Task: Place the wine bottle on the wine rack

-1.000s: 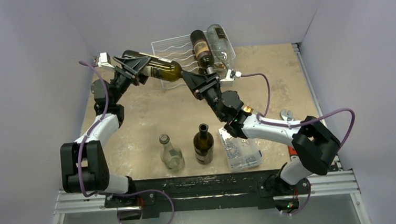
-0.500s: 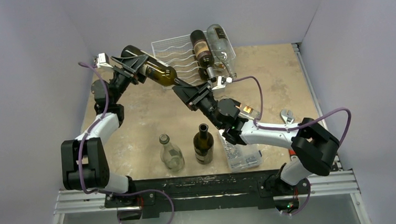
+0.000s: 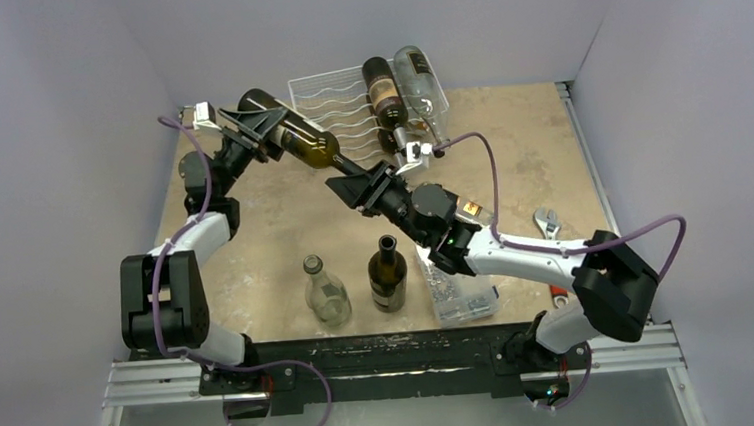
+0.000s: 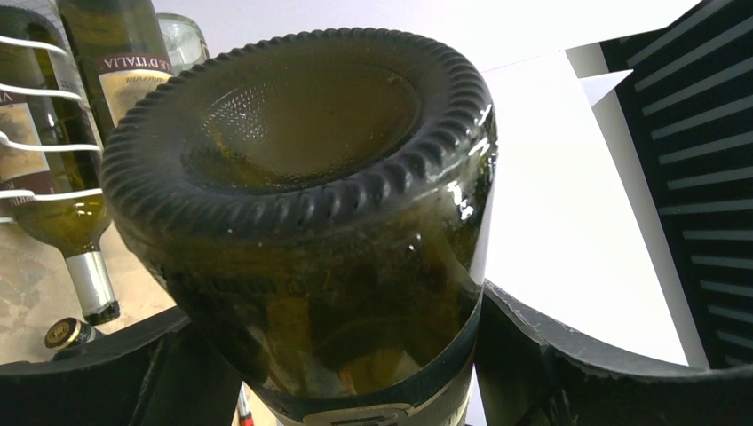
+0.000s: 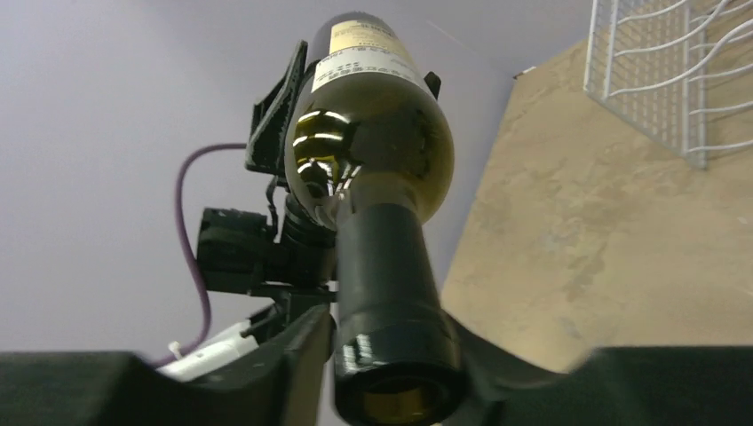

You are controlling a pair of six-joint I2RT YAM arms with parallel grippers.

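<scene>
Top view: your left claw (image 3: 252,131) was clenched on the bottle (image 3: 300,141) near its base, and your right claw (image 3: 353,187) was opening around the neck. The bottle hung tilted between the claws, base high, beside the rack (image 3: 330,94) and in no cradle. Two racked bottles (image 3: 381,87) lay beyond the right claw.

Left wrist: the bottle (image 4: 302,177) base filled the view, with fingers (image 4: 568,373) tight on both flanks. The rack (image 4: 40,144) wires sat to the claw's left.

Right wrist: the neck sat loose between the opening fingers (image 5: 222,390). The rack (image 5: 675,71) was up and right of the claw.

My read: you were mid-carry, placement not done. The next move calls for levelling the bottle, lining it up with a free cradle beside the racked pair, and lowering it before the left claw lets go.
</scene>
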